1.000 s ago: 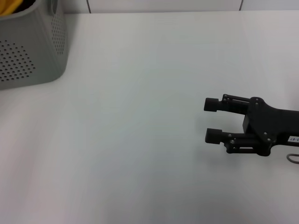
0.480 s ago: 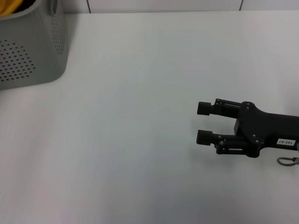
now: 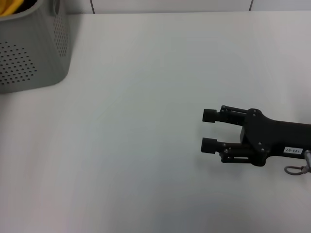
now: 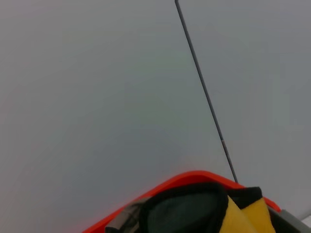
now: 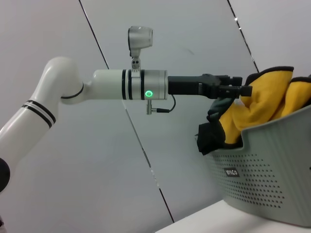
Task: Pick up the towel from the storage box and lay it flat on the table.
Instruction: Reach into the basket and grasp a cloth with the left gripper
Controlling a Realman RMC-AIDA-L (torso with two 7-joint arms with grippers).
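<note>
Right wrist view: left gripper [image 5: 235, 91] fingers open at towel [image 5: 265, 104] over storage box [image 5: 267, 182]; right gripper [image 3: 210, 130] fingers wide

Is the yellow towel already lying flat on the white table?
No, the towel is bunched up, partly draped over the rim of the grey storage box, with the left tool at its top.

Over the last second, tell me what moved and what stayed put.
The right pincer, open and empty above the table, slid leftward and nearer the robot. The storage box and the towel in it stayed put.
</note>
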